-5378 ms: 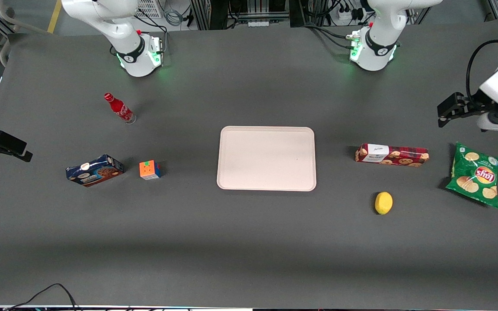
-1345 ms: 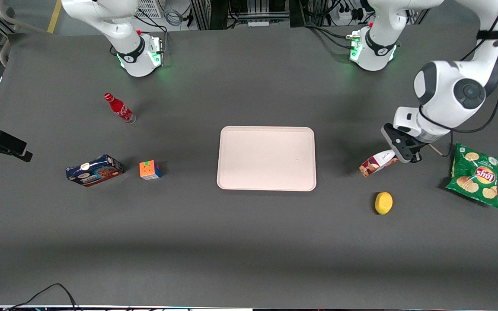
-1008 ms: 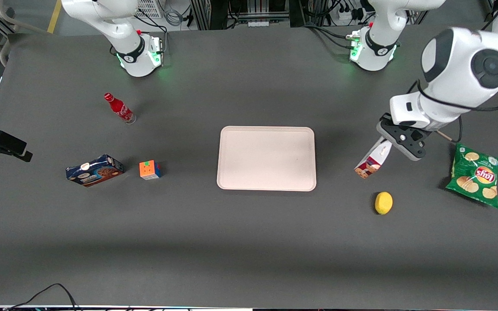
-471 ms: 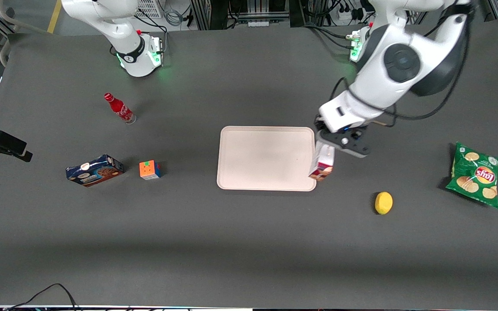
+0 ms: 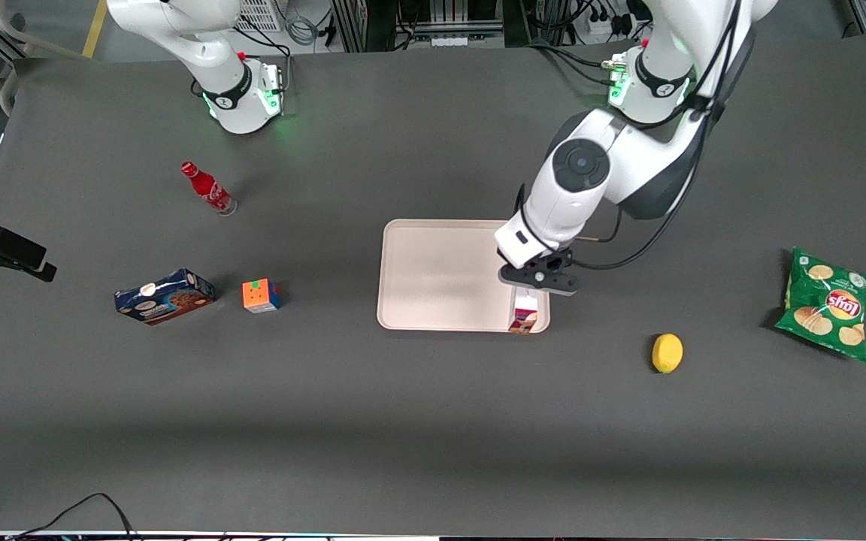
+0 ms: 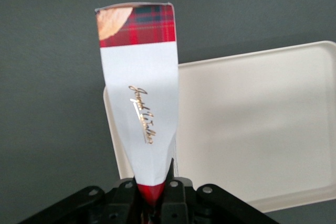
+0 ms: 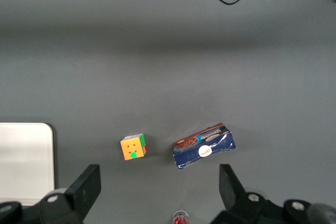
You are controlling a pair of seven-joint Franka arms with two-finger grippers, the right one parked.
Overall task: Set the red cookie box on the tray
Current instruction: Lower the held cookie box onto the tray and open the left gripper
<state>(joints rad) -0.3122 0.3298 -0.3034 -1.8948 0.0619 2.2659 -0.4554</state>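
i've got the claw (image 5: 537,284) clamped around the middle of the red cookie box (image 5: 524,315), which hangs about level, label end out over the tray (image 5: 440,274) corner nearest the lemon (image 5: 667,352), so lowering should just set it down flat.

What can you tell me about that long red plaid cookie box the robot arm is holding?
The long dark-red plaid cardboard cookie box bears a white label patch with gold script and a cookie picture at one corner. The left gripper is shut around its middle, so it hangs about level, label end out, over the corner of the pale pink-beige tray nearest the front camera. Nothing else touches it.
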